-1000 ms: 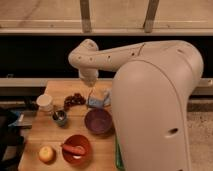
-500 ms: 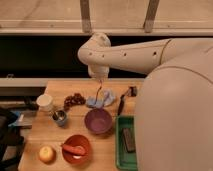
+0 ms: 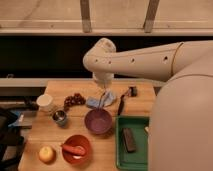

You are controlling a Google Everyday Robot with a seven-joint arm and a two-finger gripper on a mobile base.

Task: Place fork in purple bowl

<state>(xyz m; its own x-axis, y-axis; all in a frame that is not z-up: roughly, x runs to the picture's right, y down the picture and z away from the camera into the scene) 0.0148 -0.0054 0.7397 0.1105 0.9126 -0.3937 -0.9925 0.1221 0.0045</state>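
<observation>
The purple bowl [image 3: 98, 121] stands upright at the middle of the wooden table [image 3: 55, 137]; I see nothing inside it. My gripper [image 3: 103, 87] hangs from the big white arm [image 3: 145, 57] at the back of the table, high above a blue cloth [image 3: 98, 101] and behind the bowl. A slim pale streak [image 3: 107, 96] on the cloth under the gripper may be the fork; I cannot tell for sure. A black-handled knife [image 3: 121, 104] lies to the right of the cloth.
A red-orange bowl [image 3: 76, 148] holding an orange item sits front left, beside a yellow fruit [image 3: 46, 154]. A white cup [image 3: 45, 102], a metal cup [image 3: 60, 117] and dark grapes [image 3: 74, 100] stand at the left. A green tray [image 3: 134, 160] holds a dark bar [image 3: 129, 139].
The arm has shifted to the right, uncovering the green tray and the knife. The gripper has stayed over the blue cloth.
</observation>
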